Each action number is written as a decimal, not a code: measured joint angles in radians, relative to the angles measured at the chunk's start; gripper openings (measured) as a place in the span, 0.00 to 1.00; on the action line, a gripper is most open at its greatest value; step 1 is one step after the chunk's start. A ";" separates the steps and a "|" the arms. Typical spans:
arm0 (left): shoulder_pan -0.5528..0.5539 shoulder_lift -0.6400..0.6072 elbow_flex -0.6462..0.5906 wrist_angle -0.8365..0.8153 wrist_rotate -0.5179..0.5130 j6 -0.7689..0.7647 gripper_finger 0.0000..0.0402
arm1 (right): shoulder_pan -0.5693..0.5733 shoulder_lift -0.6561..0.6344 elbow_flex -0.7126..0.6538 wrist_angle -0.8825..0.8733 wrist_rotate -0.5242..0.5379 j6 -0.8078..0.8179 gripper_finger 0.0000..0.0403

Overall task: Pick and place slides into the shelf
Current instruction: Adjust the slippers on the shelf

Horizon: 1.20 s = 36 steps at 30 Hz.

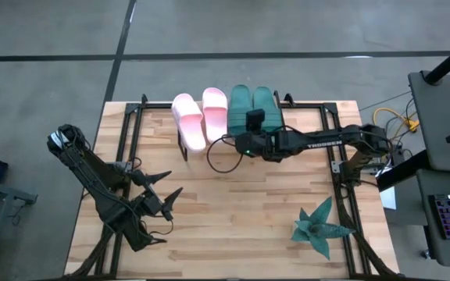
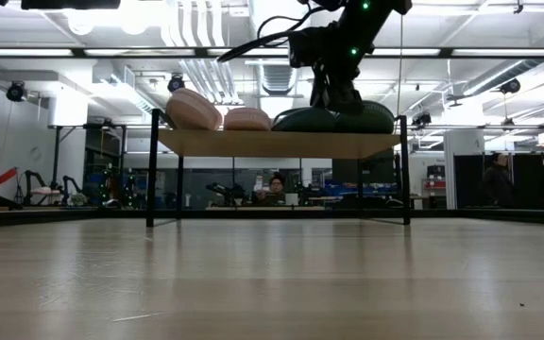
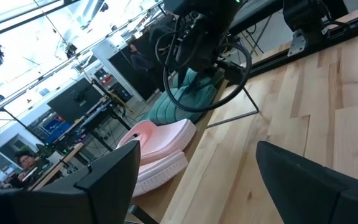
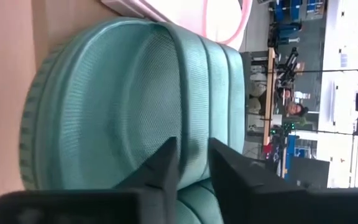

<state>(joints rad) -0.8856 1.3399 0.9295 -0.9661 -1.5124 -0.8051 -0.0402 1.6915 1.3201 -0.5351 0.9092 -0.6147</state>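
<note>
Slides (image 1: 225, 112) sit on shelf (image 2: 272, 144) atop wooden table (image 1: 233, 211).

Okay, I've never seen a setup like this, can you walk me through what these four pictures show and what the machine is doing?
It is a robot with two dark arms at a wooden table, each ending in a two-fingered pincer. One picture looks straight down, one looks level across the tabletop, and the other two come from cameras on each arm's wrist.

At the far edge stands a low shelf with a board top and thin black legs. On it lie four slides in a row: a pink pair and a green pair. A spiky teal plant sits near the right front corner.

The right pincer is over the green pair, its fingers close together against a green strap; whether it grips the strap is unclear. The left pincer waits open near the front left, holding nothing.
</note>
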 joint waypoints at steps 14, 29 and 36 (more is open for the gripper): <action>0.000 0.000 0.000 0.000 -0.001 0.000 0.76 | 0.003 -0.020 0.000 -0.015 0.008 -0.049 0.03; 0.000 0.000 -0.001 0.005 0.008 0.000 0.76 | 0.003 -0.031 0.001 -0.096 0.000 0.004 0.03; 0.000 0.000 -0.001 0.006 0.009 0.000 0.76 | 0.005 -0.030 0.001 -0.108 0.000 0.009 0.13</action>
<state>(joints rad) -0.8856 1.3399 0.9283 -0.9596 -1.5036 -0.8051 -0.0349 1.6611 1.3207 -0.6431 0.9092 -0.6061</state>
